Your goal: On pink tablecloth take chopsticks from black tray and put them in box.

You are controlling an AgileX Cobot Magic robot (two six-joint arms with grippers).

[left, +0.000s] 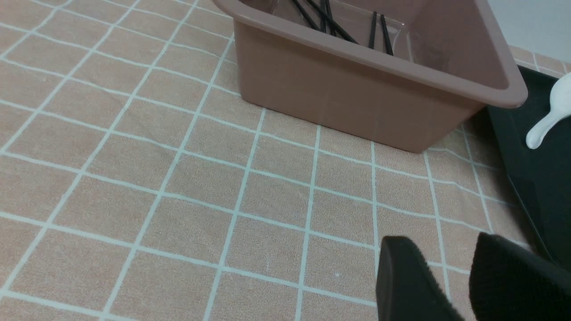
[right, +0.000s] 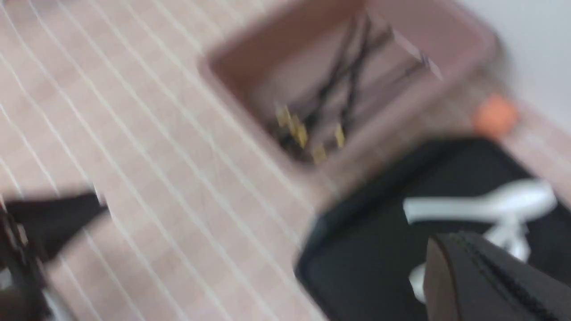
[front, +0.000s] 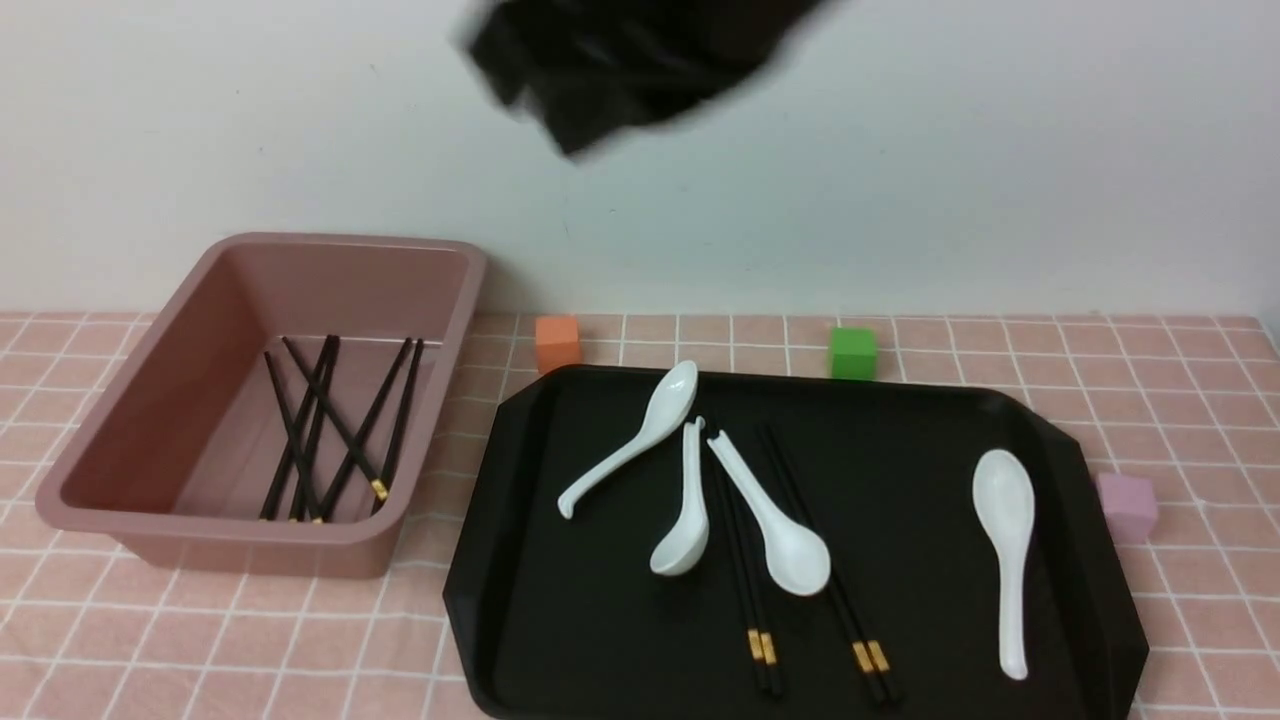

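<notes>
The box (front: 130, 430) stands on the pink tablecloth (front: 200, 640) at the left and holds several chopsticks (front: 340, 430). Two more pairs of chopsticks (front: 745, 570) lie on the black tray (front: 900, 500), partly under white spoons (front: 790, 545). My right arm (front: 620, 70) is a blurred dark shape high above the table. In the right wrist view my right gripper (right: 473, 263) looks shut and empty, over the tray's (right: 379, 267) near corner. My left gripper (left: 450, 267) is open and empty above bare cloth, apart from the box (left: 357, 98).
Several white spoons lie on the tray, one alone at the right (front: 1005, 540). An orange cube (front: 557, 343) and a green cube (front: 852, 352) sit behind the tray, and a lilac cube (front: 1127, 505) sits at its right edge. A white wall stands behind.
</notes>
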